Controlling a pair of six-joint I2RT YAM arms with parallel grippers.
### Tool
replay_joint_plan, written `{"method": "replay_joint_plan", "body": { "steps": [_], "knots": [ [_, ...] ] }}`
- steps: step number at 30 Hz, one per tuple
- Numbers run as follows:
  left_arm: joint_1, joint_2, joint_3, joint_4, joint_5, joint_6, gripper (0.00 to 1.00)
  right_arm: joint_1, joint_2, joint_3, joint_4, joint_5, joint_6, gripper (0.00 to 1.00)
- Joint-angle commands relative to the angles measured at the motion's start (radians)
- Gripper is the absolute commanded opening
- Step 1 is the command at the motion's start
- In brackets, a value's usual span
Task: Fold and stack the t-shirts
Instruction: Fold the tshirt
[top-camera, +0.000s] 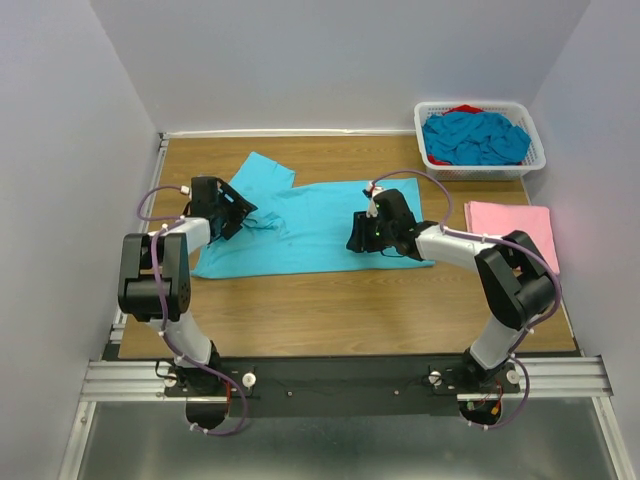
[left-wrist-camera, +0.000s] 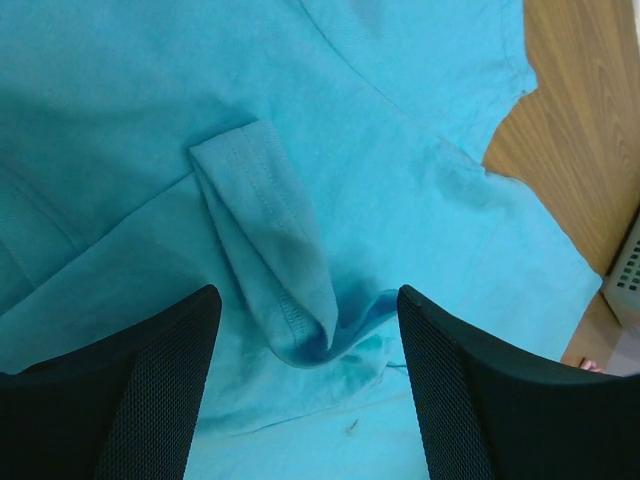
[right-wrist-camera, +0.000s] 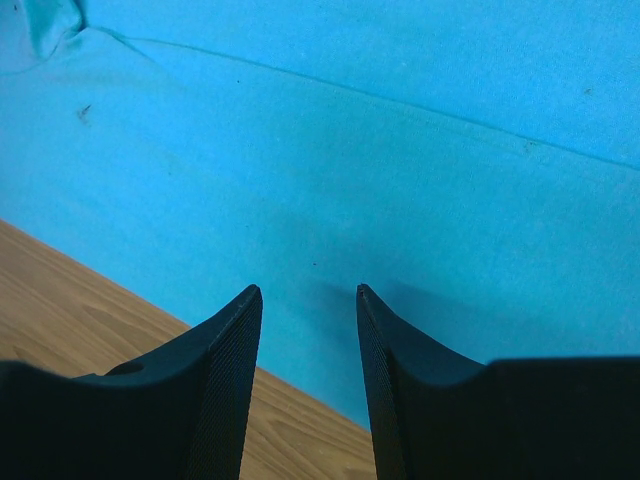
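Pale grey walls (top-camera: 330, 60) close in a wooden tabletop (top-camera: 330, 310) on three sides, its brown grain bare all around the spread turquoise shirt (top-camera: 300, 225).

That shirt lies flat near the middle of the tabletop, its long axis running left to right. The sleeved end is on the left, where one sleeve (top-camera: 262, 170) sticks out toward the far wall.

At the shirt's left end the left tool (top-camera: 225, 212) hangs low over the cloth. Its wrist view shows the left tool (left-wrist-camera: 305, 300) released, jaws set wide apart, with a doubled-over fold of stitched sleeve hem (left-wrist-camera: 262, 225) lying between them, ungripped.

Over the shirt's right end, near its nearer edge, sits the right tool (top-camera: 360, 235). From its wrist the right tool (right-wrist-camera: 308, 292) is also released, with a narrower gap, smooth cloth under it and bare wood just beside.

Right of the shirt, apart from it, a pink shirt (top-camera: 510, 230) lies folded flat. Beyond the shirt's right end, against the far wall, a white basket (top-camera: 535, 160) holds a heap of turquoise shirts (top-camera: 475, 138) with something red (top-camera: 463, 108) behind it.
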Motion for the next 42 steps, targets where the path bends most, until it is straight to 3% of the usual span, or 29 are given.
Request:
{"method": "replay_joint_plan", "body": {
  "steps": [1,10,23,33,36,42],
  "knots": [
    [-0.007,0.025,0.040,-0.024,-0.036,0.015,0.79,-0.011,-0.032,-0.017,0.015,0.003,0.007,0.50],
    [-0.007,0.060,0.104,-0.030,-0.027,0.010,0.77,-0.018,-0.038,-0.020,0.015,0.006,0.006,0.50],
    [-0.094,0.167,0.282,-0.041,0.047,-0.093,0.75,-0.025,-0.044,-0.025,0.015,0.006,0.006,0.50],
    [-0.100,0.279,0.478,-0.137,0.036,-0.010,0.75,-0.030,-0.070,-0.033,0.014,-0.003,0.012,0.50],
    [-0.100,0.237,0.488,-0.176,0.015,0.024,0.76,-0.033,-0.087,-0.036,0.012,-0.003,0.012,0.50],
    [-0.116,0.030,0.358,-0.231,-0.171,0.088,0.76,-0.034,-0.108,-0.053,0.011,0.002,0.012,0.50]
  ]
}}
